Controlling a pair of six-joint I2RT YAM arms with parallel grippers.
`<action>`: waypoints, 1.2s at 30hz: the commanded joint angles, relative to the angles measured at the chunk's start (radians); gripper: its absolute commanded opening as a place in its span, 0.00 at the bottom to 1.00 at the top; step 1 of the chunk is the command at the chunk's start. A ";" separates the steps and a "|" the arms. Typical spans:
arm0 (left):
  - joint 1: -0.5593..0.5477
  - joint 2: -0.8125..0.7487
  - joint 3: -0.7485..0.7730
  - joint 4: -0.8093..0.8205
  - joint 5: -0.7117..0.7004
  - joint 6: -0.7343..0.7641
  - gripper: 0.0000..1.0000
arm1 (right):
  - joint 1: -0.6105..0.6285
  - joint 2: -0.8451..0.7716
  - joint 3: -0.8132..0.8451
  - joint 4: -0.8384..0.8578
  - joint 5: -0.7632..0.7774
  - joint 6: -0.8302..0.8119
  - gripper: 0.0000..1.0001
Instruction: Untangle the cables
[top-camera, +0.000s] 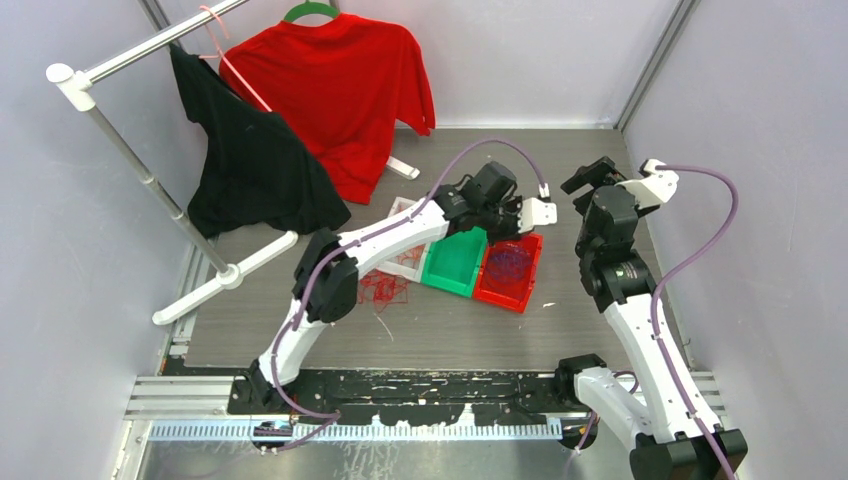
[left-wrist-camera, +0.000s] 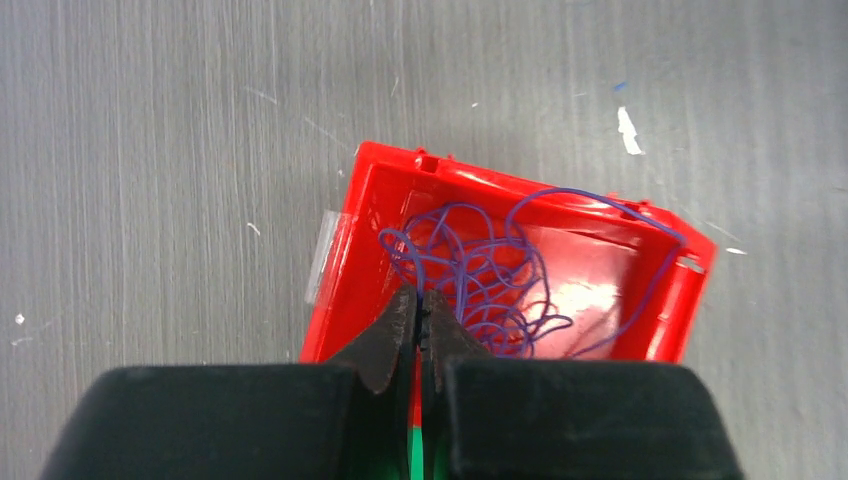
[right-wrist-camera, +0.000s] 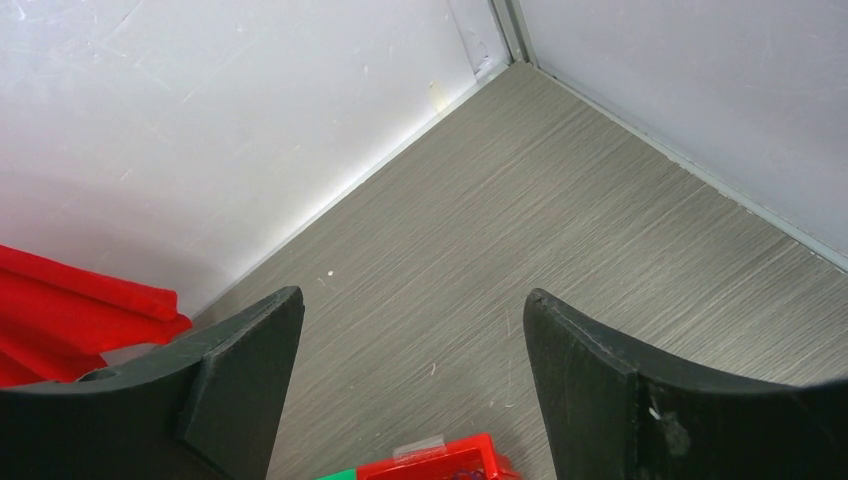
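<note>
**A:** Where are the cables?

**B:** The purple cables (left-wrist-camera: 480, 280) lie as a loose clump inside the red bin (left-wrist-camera: 500, 183). A clump of red cables (top-camera: 383, 288) lies on the table (left-wrist-camera: 150, 150), left of the green bin (top-camera: 455, 262) and partly under the left arm.

**A:** How will they handle?

**B:** I judge them almost weightless, soft and springy, with loops that snag on each other. A quick pull probably drags the whole clump, and maybe the light bin too. The best hold looks like 1 outlying loop, such as the long arc by the bin's near and right walls, not the dense middle.

**A:** And the jaws?

**B:** The left gripper (left-wrist-camera: 422, 325) has its jaws pressed together over the bin's far end, at the clump's edge. I cannot tell if a strand is pinched. The right gripper (right-wrist-camera: 412, 305) hangs well apart from the bins, jaws wide with nothing between them.

**A:** Room to move?

**B:** Bare table runs beyond and right of the red bin, up to the enclosure walls. The left is crowded, with the green bin just beside and the garment rack (top-camera: 150, 180) further out. The bin walls are the edges to lift over.
</note>
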 joint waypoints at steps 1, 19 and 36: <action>-0.033 0.058 0.061 0.079 -0.165 -0.010 0.00 | -0.010 -0.029 0.038 0.009 0.013 0.002 0.86; -0.057 0.051 0.169 -0.226 -0.218 0.054 0.44 | -0.012 -0.029 0.046 -0.014 -0.016 0.008 0.85; 0.223 -0.365 0.062 -0.747 0.001 0.010 0.89 | -0.013 0.014 0.055 -0.010 -0.213 0.010 0.86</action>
